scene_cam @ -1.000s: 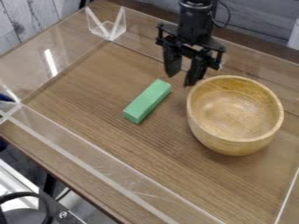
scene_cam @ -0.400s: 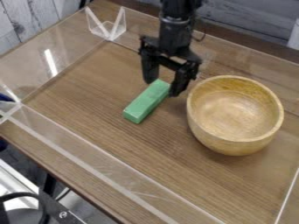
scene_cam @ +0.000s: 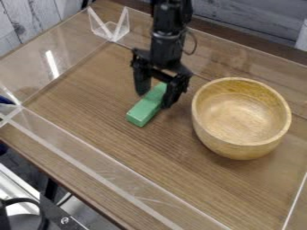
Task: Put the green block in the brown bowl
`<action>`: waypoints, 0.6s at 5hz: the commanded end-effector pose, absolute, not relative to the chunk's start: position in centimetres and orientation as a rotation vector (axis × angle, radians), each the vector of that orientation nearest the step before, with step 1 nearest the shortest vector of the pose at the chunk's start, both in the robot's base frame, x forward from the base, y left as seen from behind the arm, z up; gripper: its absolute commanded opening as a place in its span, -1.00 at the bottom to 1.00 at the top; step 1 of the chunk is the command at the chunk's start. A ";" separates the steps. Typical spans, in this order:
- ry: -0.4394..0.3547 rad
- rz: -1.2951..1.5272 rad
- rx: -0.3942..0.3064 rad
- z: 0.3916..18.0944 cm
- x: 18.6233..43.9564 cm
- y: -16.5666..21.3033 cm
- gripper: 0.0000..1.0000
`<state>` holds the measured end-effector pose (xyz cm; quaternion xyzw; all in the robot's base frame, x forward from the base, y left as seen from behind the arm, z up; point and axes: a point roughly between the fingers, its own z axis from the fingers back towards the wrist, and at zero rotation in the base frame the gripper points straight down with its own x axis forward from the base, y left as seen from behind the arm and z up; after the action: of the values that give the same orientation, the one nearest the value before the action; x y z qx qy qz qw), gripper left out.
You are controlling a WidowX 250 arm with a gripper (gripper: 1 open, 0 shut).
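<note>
The green block (scene_cam: 145, 111) lies flat on the wooden table, pointing diagonally toward the back right. My gripper (scene_cam: 160, 92) hangs straight down over the block's far end, its black fingers (scene_cam: 139, 83) spread open on either side of that end. Part of the block's far end is hidden behind the fingers. The brown bowl (scene_cam: 242, 117) sits empty to the right of the block, its rim close to my right finger.
A low clear plastic wall (scene_cam: 72, 144) runs around the table (scene_cam: 96, 81). A clear plastic bracket (scene_cam: 110, 25) stands at the back left corner. Open wood lies left and in front of the block.
My gripper has moved left and down from beside the bowl's rim to above the block's far end, staying open.
</note>
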<state>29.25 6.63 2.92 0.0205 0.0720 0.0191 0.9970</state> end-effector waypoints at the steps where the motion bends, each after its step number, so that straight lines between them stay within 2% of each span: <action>1: 0.113 0.052 0.052 3.2 29.8 7.3 -1.00; 2: 0.104 0.055 0.047 3.6 29.9 7.2 -1.00; 3: 0.087 0.062 0.038 4.8 30.1 7.0 -1.00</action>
<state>28.82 6.54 2.28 0.0118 0.0886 0.0265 0.9956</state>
